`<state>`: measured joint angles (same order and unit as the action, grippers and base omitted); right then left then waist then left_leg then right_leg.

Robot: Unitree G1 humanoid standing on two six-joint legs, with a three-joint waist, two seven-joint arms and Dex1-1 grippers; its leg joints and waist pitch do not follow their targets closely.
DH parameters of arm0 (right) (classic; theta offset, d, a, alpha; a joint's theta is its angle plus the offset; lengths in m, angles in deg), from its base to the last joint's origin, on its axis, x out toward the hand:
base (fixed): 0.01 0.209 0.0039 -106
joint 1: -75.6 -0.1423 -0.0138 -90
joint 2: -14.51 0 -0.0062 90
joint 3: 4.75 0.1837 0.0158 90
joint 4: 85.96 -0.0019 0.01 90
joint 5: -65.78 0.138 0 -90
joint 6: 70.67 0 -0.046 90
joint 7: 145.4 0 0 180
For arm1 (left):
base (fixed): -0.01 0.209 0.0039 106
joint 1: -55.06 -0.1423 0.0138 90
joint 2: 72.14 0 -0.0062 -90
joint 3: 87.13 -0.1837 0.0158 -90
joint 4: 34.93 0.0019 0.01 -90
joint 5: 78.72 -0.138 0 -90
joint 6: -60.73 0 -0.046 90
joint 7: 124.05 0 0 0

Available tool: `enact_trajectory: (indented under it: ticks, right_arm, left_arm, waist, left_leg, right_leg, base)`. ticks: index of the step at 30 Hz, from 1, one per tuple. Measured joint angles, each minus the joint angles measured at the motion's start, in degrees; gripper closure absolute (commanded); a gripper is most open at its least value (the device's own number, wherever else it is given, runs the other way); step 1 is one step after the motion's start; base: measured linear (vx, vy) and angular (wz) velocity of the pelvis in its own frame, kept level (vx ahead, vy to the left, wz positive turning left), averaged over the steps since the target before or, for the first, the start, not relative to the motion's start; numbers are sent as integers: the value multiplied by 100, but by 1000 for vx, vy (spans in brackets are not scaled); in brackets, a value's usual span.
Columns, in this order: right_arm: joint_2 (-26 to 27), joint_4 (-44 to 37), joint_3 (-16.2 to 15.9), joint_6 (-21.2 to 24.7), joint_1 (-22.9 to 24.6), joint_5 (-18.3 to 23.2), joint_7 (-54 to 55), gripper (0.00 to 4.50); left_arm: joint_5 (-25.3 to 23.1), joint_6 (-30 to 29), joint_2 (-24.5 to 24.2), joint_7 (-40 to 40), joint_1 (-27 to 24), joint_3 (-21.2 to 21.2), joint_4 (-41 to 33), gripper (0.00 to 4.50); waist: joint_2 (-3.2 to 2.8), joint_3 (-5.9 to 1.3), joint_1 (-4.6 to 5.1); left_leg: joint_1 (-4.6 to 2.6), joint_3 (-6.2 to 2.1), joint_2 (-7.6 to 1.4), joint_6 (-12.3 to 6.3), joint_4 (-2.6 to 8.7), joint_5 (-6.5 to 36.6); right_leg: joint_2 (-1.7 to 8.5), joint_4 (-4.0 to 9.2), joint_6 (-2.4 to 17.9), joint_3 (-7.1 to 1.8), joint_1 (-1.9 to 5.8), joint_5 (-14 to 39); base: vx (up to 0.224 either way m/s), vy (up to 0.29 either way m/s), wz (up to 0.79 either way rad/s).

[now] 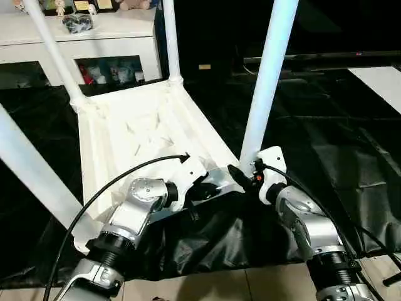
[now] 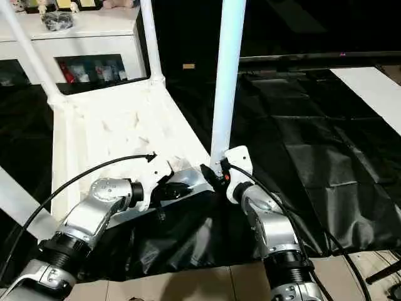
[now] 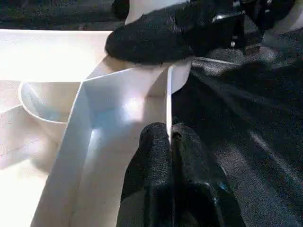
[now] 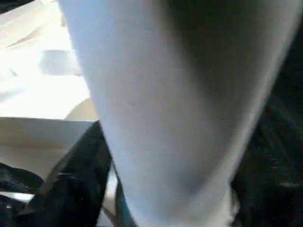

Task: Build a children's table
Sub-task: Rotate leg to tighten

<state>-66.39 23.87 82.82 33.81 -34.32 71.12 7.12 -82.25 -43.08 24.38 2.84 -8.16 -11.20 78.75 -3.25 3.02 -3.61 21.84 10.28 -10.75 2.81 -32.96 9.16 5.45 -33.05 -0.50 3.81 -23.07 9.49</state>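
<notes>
Left hand (image 3: 170, 142) pinches the table's rim (image 3: 168, 94) (fingers closed tight).

We were working in what looked like a home living room or playroom. At eleven o'clock stood a low white cabinet (image 1: 113, 47) with open shelf compartments, small toys and figures (image 1: 109, 72) packed inside them and more trinkets (image 1: 78, 24) lined along its top. A dark television stand or bench (image 1: 313, 59) ran across at one o'clock. Black plastic sheeting (image 1: 326, 144) covered the floor, and pale floor tiles (image 1: 250, 282) showed at six o'clock.
</notes>
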Motion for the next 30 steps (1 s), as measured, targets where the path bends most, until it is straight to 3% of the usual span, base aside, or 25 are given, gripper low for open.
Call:
enact_trajectory:
  ticks: [3,9,16,21,30]
  right_arm:
    - [-209,-186,-37,13,122,2,-361,70]
    - [-1063,-701,-403,-10,397,180,-1689,70]
    - [-1680,-1071,-539,155,573,538,-2951,70]
    - [-1990,-1240,-699,310,643,736,-3542,105]
    - [-2167,-1273,-754,422,650,797,-3911,181]
  left_arm:
    - [4,0,-22,-188,-7,-25,-57,450]
    - [353,41,-332,-959,-23,-96,-102,450]
    - [479,176,-632,-1722,10,-154,-83,450]
    - [577,282,-814,-2179,54,-260,20,450]
    - [611,333,-888,-2524,81,-314,102,450]
  waist:
    - [-7,-1,-37]
    - [-18,-4,-175]
    - [-11,0,-379]
    - [-8,2,-471]
    - [8,6,-476]
  left_leg:
    - [6,0,0,0,4,0]
    - [16,2,-13,1,11,0]
    - [32,23,-21,1,9,0]
    - [31,41,-23,0,2,0]
    - [31,64,-27,0,2,0]
  right_leg:
    - [-1,-5,8,-3,0,-10]
    - [-9,-17,25,1,-4,-49]
    - [-5,-10,17,-1,-7,-34]
    - [-4,-15,17,-16,-1,-35]
    - [1,-17,9,-24,3,-31]
  base:
    - [0,0,0]
    - [0,0,0]
    - [0,0,0]
    - [0,0,0]
    - [0,0,0]
